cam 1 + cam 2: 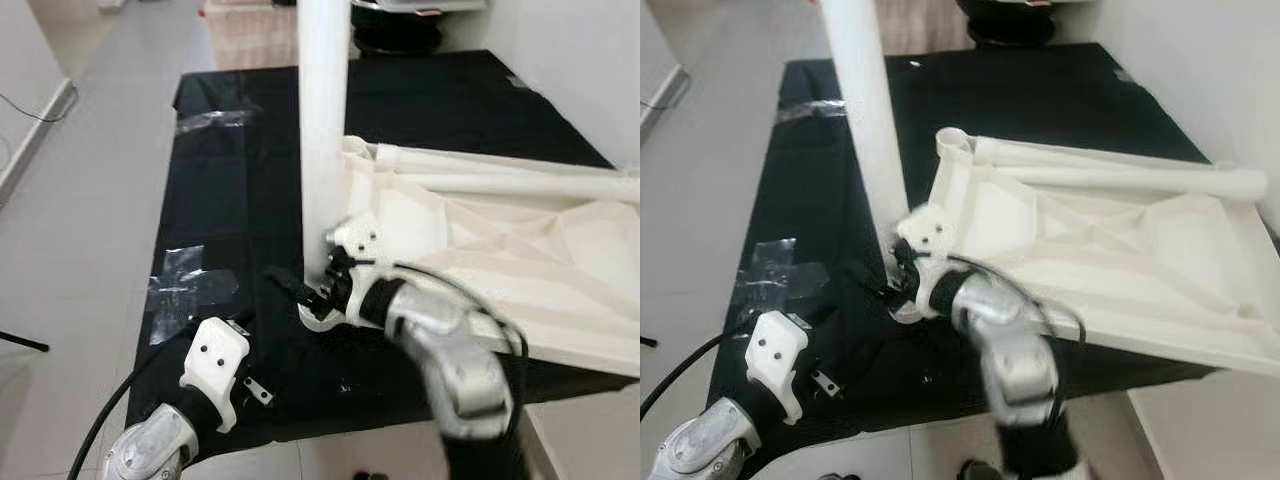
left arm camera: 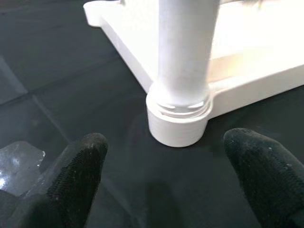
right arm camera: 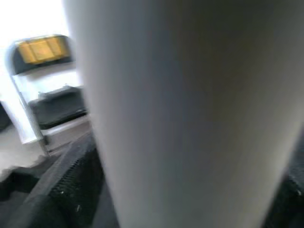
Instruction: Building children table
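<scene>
The white children's table [image 1: 530, 270] lies upside down on a black mat [image 1: 230, 170]. One white table leg [image 1: 323, 130] stands upright in the corner socket [image 2: 178, 126] nearest me. My right gripper [image 1: 318, 287] is open around the leg just above the socket; in the right wrist view the leg [image 3: 190, 114] sits between the black fingers [image 3: 71, 185]. My left gripper [image 2: 171, 190] is open, low over the mat a short way from the socket and pointing at it, touching nothing. Two more legs [image 1: 500, 165] lie along the far side of the table's underside.
Crumpled clear plastic [image 1: 185, 280] lies on the mat to the left of the leg, and another piece [image 1: 215, 120] farther back. A cardboard box [image 1: 250, 30] and a dark round object [image 1: 395, 35] stand beyond the mat. A white wall [image 1: 600, 60] runs along the right.
</scene>
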